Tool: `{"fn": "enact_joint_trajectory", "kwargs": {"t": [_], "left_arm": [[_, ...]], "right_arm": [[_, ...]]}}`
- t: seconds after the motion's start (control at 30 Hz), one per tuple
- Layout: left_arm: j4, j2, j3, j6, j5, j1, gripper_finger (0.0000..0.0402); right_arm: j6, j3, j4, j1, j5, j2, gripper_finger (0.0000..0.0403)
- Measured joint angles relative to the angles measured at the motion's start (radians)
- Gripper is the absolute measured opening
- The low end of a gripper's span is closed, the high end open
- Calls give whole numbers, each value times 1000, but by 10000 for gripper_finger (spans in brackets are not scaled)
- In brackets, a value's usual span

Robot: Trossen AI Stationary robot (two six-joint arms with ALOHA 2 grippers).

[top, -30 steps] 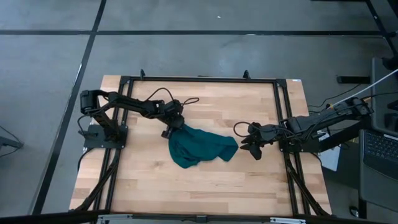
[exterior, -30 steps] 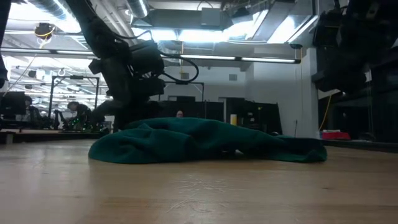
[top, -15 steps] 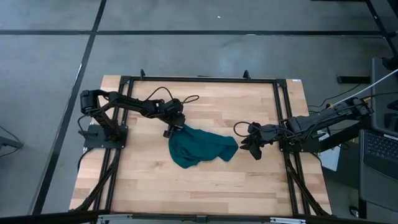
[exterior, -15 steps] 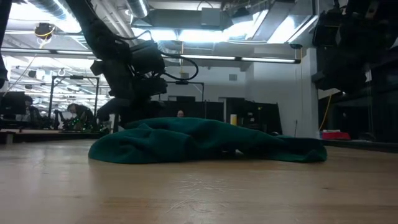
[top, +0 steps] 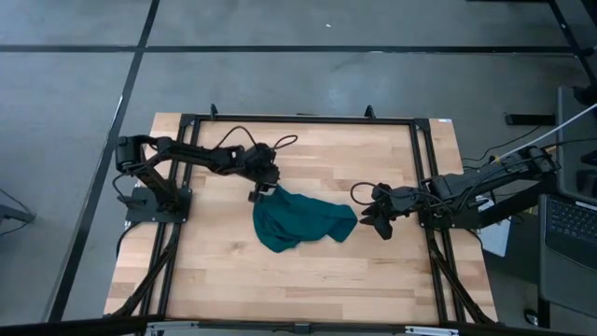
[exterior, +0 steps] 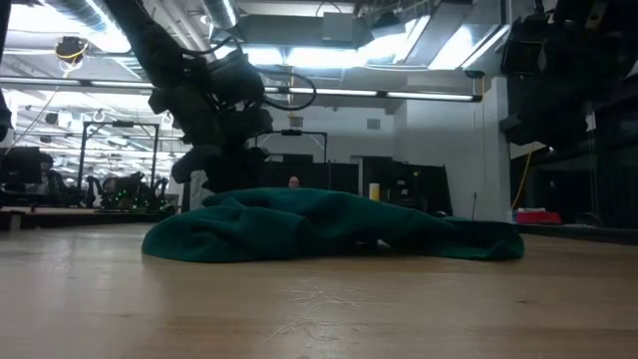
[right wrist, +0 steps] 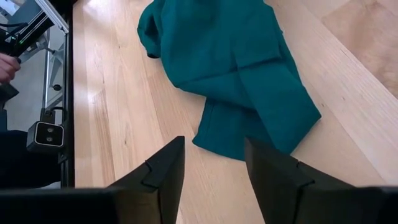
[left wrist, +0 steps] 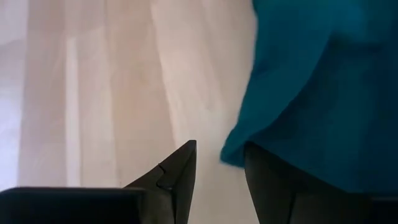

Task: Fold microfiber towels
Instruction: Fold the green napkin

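Left gripper beside crumpled soft towel

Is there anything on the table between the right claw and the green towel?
No. In the right wrist view, only bare wooden table shows between the open right gripper and the towel.

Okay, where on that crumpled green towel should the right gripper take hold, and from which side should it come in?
Probably the towel's thin flap nearest the right gripper. In the right wrist view that end lies flat and spread on the table, just ahead of the open fingers, while the far side is bunched. Come in low from the robot's right. The left gripper is at the opposite end.
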Motion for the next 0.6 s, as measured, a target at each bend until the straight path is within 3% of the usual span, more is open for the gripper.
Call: {"fn": "enact_joint_trajectory", "kwargs": {"t": [0.27, 0.37, 0.6], "left_arm": [[3, 0, 0, -5, 3, -22, 129], [3, 0, 0, -18, -45, -32, 121], [7, 0, 0, -64, -39, -34, 41]], "right_arm": [[0, 0, 0, 0, 5, 0, 153], [0, 0, 2, 0, 5, 0, 151], [0, 0, 3, 0, 16, 0, 160]]}}
